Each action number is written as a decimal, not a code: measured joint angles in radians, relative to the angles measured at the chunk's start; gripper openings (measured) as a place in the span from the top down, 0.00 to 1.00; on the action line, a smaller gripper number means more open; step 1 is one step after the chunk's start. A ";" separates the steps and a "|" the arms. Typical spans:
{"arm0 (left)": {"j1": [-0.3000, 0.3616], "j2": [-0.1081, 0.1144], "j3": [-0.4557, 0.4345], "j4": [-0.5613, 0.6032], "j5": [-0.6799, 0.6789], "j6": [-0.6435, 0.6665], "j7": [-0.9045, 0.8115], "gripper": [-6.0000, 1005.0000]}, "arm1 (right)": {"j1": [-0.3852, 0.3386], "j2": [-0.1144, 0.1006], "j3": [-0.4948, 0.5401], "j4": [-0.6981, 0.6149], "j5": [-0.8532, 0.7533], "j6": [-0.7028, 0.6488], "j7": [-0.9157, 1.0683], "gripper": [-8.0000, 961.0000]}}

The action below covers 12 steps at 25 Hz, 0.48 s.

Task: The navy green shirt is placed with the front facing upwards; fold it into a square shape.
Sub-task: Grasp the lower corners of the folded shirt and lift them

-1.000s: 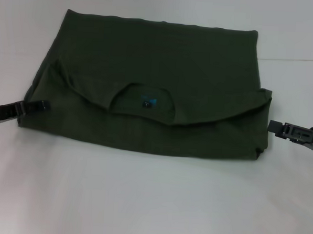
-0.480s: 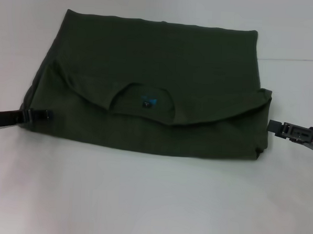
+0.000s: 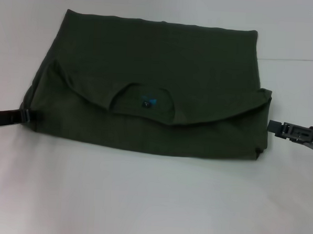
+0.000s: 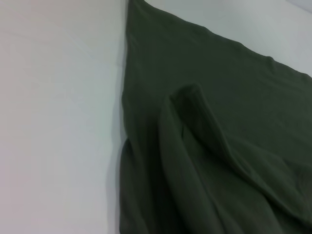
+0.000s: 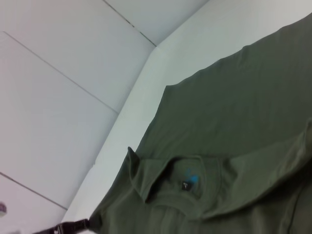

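The navy green shirt lies folded into a wide block on the white table. Its collar faces up, with the dark, blue-printed label showing; the chest lettering is hidden. My left gripper lies low at the shirt's left edge, touching it. It also shows in the right wrist view. My right gripper sits just off the shirt's right edge, raised above the table. The left wrist view shows raised cloth folds. The right wrist view shows the collar and label.
The white table reaches out around the shirt on all sides. A pale wall with panel seams stands behind the table's far edge. Nothing else lies on the table.
My left gripper has come down a little and is closing at the shirt's left edge. The right gripper and the shirt have not moved.
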 joint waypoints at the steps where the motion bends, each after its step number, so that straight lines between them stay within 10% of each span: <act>1: 0.000 0.000 0.000 0.000 0.000 -0.001 0.008 0.73 | 0.002 -0.004 -0.014 -0.003 0.000 0.000 0.009 0.29; 5: -0.002 0.000 0.000 -0.002 0.001 -0.001 0.017 0.91 | 0.016 -0.028 -0.089 -0.070 -0.040 -0.010 0.141 0.29; 12: -0.004 0.000 0.000 0.002 0.000 0.000 0.013 0.94 | 0.059 -0.038 -0.102 -0.190 -0.208 -0.024 0.377 0.29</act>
